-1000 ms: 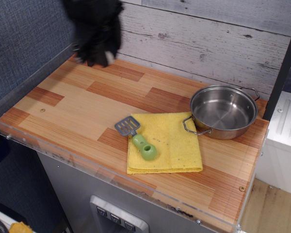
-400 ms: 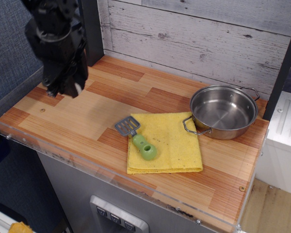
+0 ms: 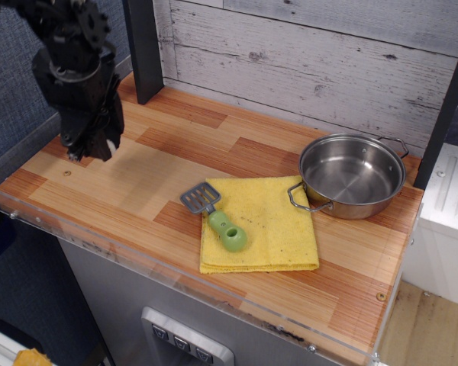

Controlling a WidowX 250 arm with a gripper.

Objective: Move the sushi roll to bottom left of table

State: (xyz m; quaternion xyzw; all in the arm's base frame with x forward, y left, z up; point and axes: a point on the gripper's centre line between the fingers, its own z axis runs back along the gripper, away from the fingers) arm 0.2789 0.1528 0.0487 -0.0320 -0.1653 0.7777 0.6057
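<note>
Carrying the sushi roll in my gripper, only a white sliver showing between the clenched fingers, I hover over the table; next I judge: lower toward the near left corner below me; release.

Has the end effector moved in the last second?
Yes. The end effector has come away from the back wall, forward and leftward toward the table's left front area, farther from the pan.

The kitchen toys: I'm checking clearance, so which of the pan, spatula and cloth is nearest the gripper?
The green-handled spatula, whose grey slotted head points toward the gripper. The yellow cloth under it reaches less far left, and the steel pan sits far right.
</note>
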